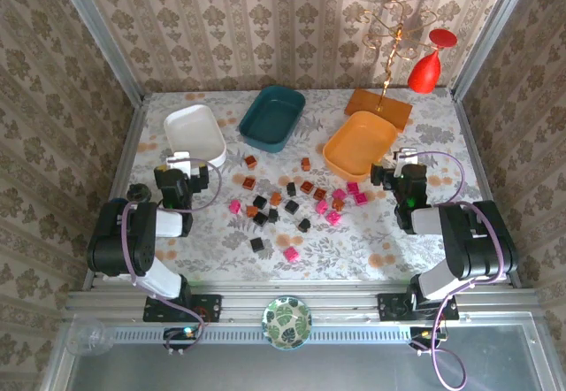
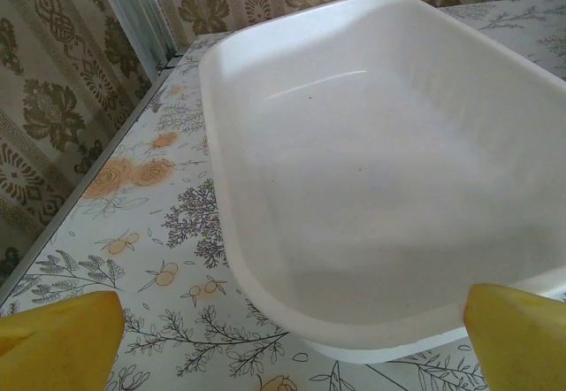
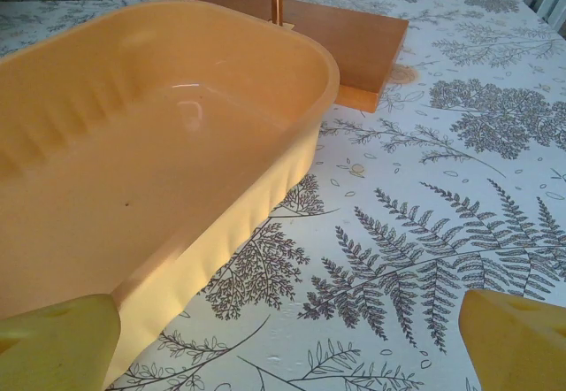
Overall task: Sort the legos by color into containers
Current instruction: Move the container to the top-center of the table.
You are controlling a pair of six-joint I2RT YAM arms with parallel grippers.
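white tub [image 2: 371,170] before left gripper [image 2: 287,345]

3 containers [image 1: 272,118], roughly 20 legos [image 1: 291,254]

The left hand [image 1: 187,162] and right hand [image 1: 402,161] both gape wide open, held low, pointing forward.

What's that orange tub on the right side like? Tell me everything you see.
The orange tub is a shallow rounded rectangle. It looks like smooth matte plastic, with a faintly rippled outer wall and a rounded rim. It sits upright and empty on the floral table, turned diagonally, just in front of the flat orange board; whether they touch is unclear.
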